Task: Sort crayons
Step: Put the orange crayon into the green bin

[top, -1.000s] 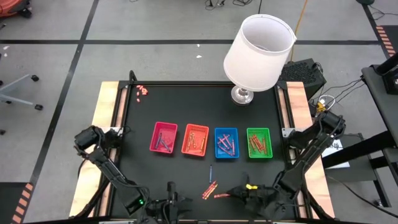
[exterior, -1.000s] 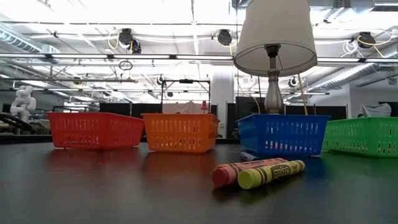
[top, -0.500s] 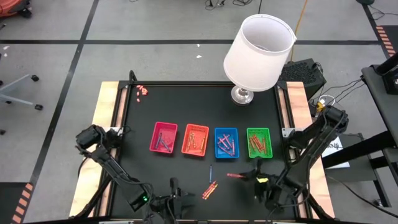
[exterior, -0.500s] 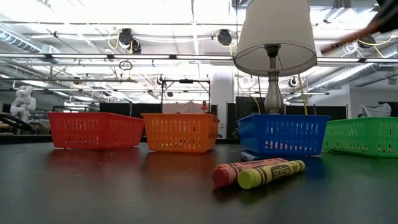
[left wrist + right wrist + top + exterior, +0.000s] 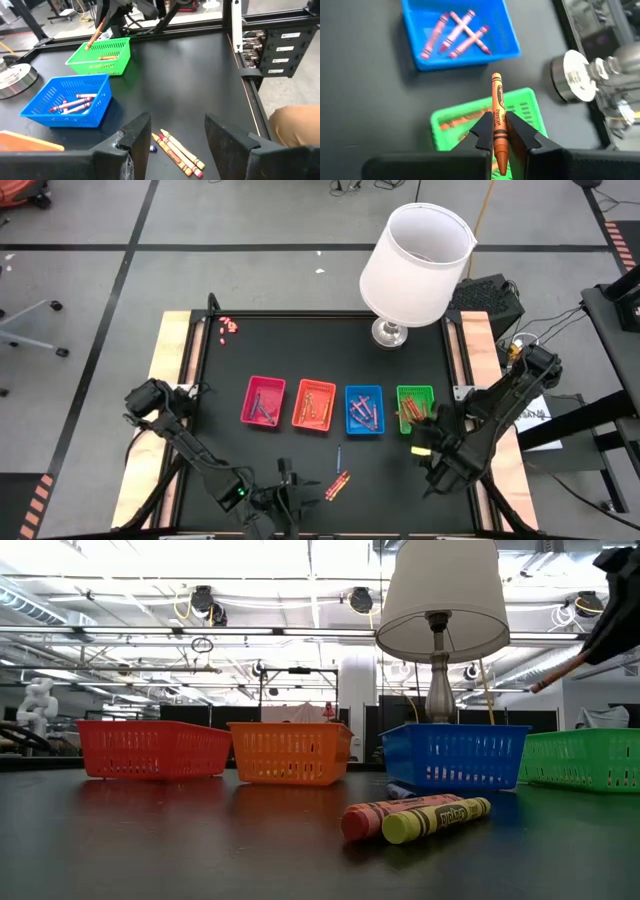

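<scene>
My right gripper (image 5: 497,125) hangs over the near part of the green tray (image 5: 417,395), shut on an orange crayon (image 5: 496,100); the low view shows that crayon (image 5: 556,674) high at the right. A few loose crayons (image 5: 338,484) lie flat on the black table near its front edge, with a red one (image 5: 395,814) and a yellow one (image 5: 437,819) side by side. A thin blue crayon (image 5: 338,456) lies just beyond them. My left gripper (image 5: 177,121) stands open just short of these crayons (image 5: 178,150), touching nothing. My right gripper pinches the orange crayon about its middle (image 5: 498,131) between its two fingers. The crayon lies along the fingers, and its far end (image 5: 496,78) sticks out past their tips. The fingers slant down from the table's near right. The crayon is lifted clear, tilted, above the green tray.
Red (image 5: 264,401), orange (image 5: 314,404) and blue (image 5: 363,409) trays stand in a row left of the green one, each with crayons inside. A white-shaded lamp (image 5: 415,265) stands at the far right. Tiny pink bits (image 5: 228,327) lie at the far left corner.
My right gripper has taken the orange crayon up from the table near the front edge, carried it toward the far right to the green tray and turned its wrist. It stays shut on the crayon. My left gripper has drifted a little toward the right.
</scene>
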`<state>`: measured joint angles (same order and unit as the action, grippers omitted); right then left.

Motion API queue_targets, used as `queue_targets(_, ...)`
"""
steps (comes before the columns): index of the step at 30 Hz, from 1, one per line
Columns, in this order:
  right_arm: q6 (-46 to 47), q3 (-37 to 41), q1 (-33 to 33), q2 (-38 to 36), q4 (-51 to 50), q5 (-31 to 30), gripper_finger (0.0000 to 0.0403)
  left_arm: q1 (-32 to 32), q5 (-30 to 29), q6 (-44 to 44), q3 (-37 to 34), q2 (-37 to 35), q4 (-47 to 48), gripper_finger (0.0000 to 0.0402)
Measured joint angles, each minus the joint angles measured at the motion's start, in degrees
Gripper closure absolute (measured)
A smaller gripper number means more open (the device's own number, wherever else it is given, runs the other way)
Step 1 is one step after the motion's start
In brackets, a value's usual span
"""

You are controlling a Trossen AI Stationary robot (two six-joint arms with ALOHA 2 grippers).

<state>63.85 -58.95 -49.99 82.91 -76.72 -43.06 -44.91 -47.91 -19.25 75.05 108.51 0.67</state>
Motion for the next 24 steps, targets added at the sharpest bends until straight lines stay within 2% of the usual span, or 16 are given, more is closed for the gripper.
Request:
queue_targets(13, 4.49, 6.12, 5.13, 0.0, -3.78, 10.06, 0.0389, 1.67, 0.1, -0.07, -0.04, 2.11, -0.29, 0.0217)
queue_targets(24, 6.56, 9.2, 7.28, 0.0, -1.1, 10.37, 0.0389, 4.8, 0.19, 0.41, -0.04, 4.46, -0.09, 0.0217)
